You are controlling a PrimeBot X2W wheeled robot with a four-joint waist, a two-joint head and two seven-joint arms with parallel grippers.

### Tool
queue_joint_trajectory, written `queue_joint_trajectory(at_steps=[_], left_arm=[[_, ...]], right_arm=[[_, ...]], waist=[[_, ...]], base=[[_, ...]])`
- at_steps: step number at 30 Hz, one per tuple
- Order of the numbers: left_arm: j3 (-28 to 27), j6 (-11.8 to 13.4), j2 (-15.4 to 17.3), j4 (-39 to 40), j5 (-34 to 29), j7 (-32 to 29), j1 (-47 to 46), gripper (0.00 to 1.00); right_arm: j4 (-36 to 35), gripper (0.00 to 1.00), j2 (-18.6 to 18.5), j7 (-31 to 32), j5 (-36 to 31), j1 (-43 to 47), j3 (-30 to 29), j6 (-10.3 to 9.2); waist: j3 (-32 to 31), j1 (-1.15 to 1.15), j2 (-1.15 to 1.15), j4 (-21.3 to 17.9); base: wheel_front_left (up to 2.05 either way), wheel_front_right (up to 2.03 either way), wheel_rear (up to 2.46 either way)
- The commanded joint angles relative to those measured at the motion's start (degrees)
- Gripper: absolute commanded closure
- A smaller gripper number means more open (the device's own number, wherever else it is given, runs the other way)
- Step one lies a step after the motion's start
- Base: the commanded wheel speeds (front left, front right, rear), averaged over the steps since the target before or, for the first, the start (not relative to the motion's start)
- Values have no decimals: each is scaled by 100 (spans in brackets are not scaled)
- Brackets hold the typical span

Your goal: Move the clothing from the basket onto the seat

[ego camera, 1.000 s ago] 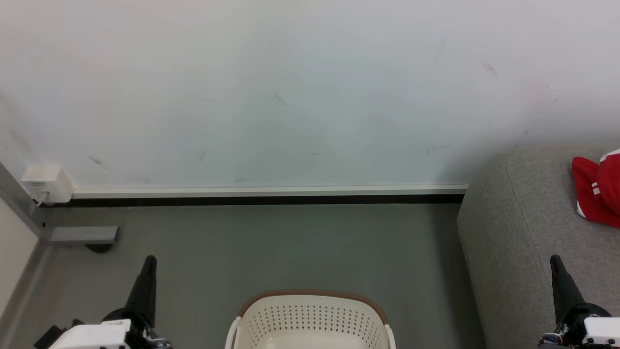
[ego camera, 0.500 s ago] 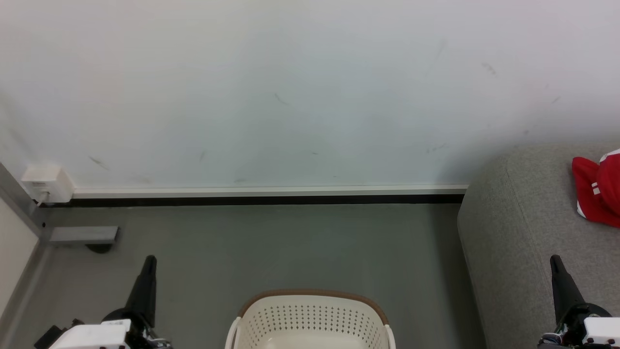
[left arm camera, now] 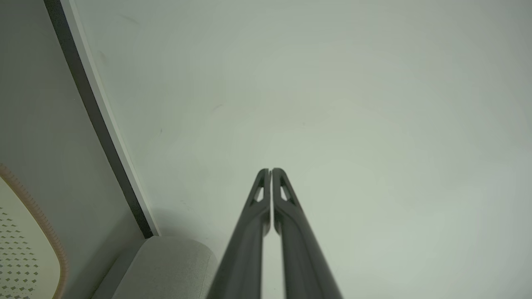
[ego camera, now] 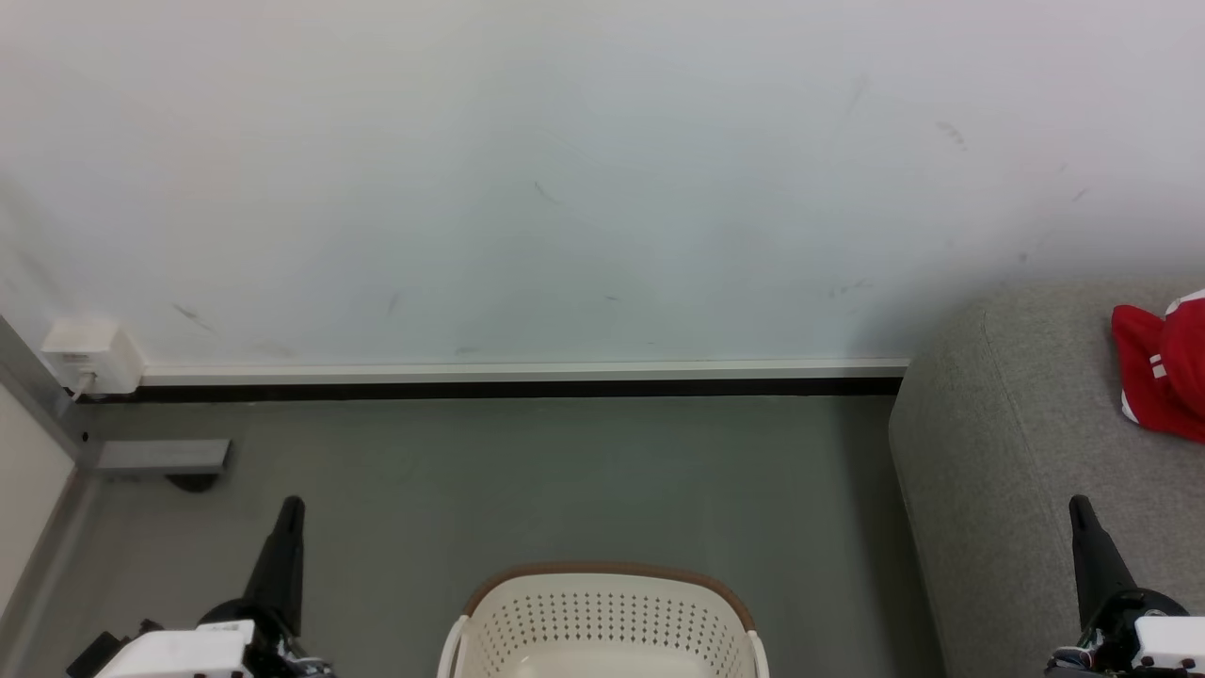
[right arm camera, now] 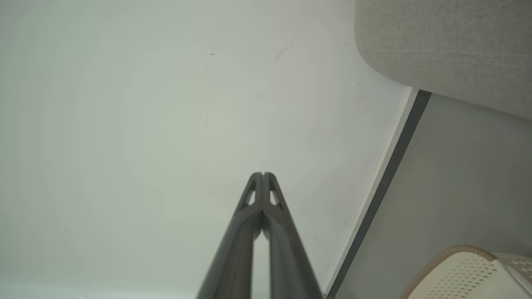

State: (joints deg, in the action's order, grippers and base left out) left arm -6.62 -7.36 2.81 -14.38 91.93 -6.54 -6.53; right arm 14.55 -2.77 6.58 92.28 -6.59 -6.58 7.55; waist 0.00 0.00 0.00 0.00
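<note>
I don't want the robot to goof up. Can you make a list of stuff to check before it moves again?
1. The clothing lies on the seat: ok.
2. The basket has nothing left inside: cannot tell, its near part is cut off at the picture's edge.
3. The left end effector is shut and holds nothing: ok.
4. The right end effector is shut and holds nothing: ok.
5. Both end effectors are apart from the clothing: ok.

The left gripper (ego camera: pixel 292 510) and right gripper (ego camera: pixel 1079 510) each carry 2 long, tapered, dark fingers (left arm camera: pixel 248 236) with cut-out tips; wrist housings (ego camera: pixel 174 654) are white.
</note>
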Motion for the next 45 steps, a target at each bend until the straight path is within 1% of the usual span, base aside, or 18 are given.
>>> queue_joint_trajectory(at_steps=[1,45], left_arm=[[-13,-11,13,15,72,-32,-39,100],[-14,-10,12,15,72,-32,-38,100]], right_arm=[[-31,100,-19,23,11,-33,-24,-12],[-32,100,-19,22,11,-32,-24,-12]], waist=[[0,0,0,0],[0,0,0,0]], base=[[0,0,0],[0,0,0]])
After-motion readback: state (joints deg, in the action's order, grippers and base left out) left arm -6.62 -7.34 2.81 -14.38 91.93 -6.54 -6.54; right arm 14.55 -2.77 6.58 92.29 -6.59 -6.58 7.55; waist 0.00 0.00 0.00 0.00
